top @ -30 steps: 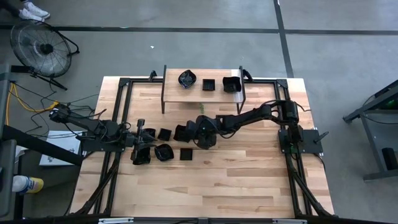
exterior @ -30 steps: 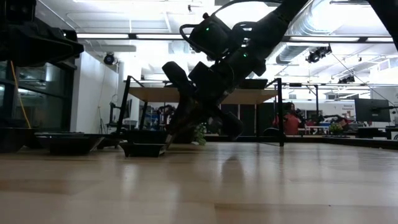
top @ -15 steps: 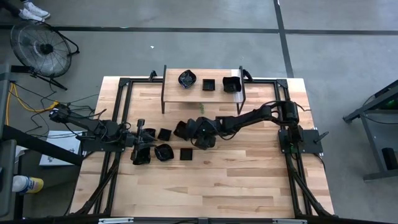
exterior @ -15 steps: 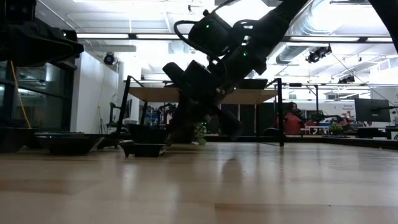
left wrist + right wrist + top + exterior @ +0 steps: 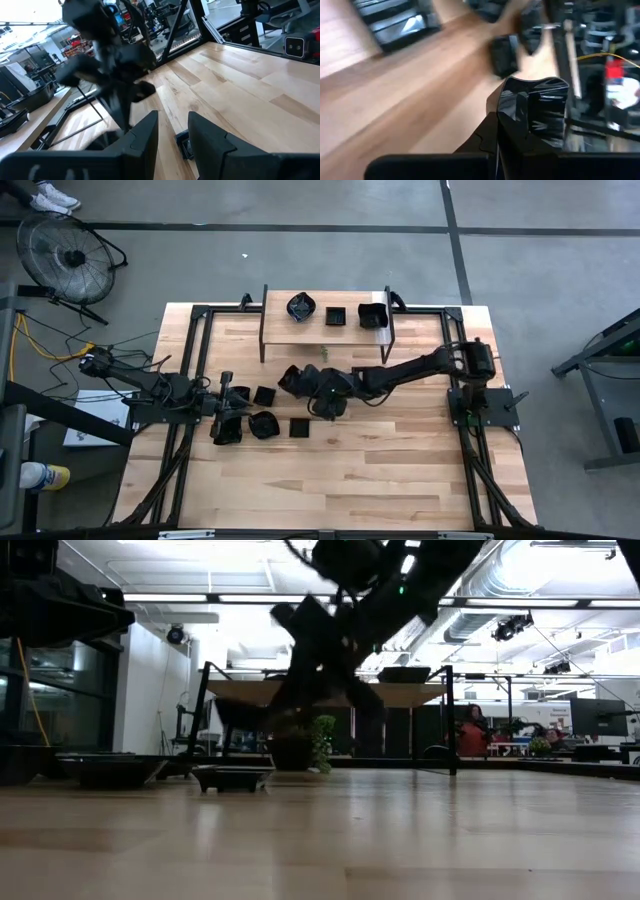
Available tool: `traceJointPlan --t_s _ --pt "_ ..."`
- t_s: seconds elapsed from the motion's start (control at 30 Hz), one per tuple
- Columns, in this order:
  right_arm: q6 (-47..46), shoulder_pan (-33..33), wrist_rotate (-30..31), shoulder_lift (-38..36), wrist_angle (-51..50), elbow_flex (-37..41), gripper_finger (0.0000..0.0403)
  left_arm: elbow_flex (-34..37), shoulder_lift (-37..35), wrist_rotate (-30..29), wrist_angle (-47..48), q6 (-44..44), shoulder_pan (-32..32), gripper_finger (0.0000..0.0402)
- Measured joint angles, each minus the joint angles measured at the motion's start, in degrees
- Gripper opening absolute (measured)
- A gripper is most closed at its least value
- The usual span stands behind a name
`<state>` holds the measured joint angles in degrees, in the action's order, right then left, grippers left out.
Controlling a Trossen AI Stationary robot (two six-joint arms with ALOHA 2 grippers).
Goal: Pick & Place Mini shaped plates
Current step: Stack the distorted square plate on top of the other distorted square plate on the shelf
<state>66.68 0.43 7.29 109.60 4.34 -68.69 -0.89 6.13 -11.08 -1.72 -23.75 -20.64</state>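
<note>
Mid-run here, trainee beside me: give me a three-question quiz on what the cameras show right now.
1. True or false: the right gripper is shut on a mini plate and lifted off the table.
2. How many plates sit on the raised shelf at the table's far edge?
3. Which arm waits raised above the cluster of plates left on the table? A) left B) right

Key
1. True: the right wrist view shows a glossy black plate pinched between its fingers, and the low view shows it above the wood.
2. Three.
3. A: the left gripper waits above them.
</note>
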Motion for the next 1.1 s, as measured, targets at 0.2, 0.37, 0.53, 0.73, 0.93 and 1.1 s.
traceJointPlan --t_s 0.2,0.37,0.53,0.73,0.93,1.1 --pt "-2.15 -0.38 2.81 -6.05 -2.01 0.0 0.0 0.0 0.01 -0.01 0.04 0.0 0.0 0.0103" --pt "-3.96 -1.35 5.97 -11.28 -3.17 0.0 0.0 0.0 0.0 0.03 0.02 0.0 0.0 0.0103" --pt "-5.3 -2.63 9.27 -16.0 -4.28 0.0 0.0 0.0 0.0 0.03 0.04 0.0 0.0 0.0103" --pt "-7.43 -4.87 15.52 -20.09 -6.75 0.0 0.0 0.0 0.01 0.03 0.03 0.0 0.0 0.0103" --pt "-9.5 -6.93 20.91 -22.75 -10.12 0.0 0.0 0.0 0.0 0.05 0.02 0.0 0.0 0.0103" --pt "-11.89 -8.74 23.69 -24.61 -13.66 0.0 0.0 0.0 0.0 0.07 0.04 0.0 0.0 0.0103"
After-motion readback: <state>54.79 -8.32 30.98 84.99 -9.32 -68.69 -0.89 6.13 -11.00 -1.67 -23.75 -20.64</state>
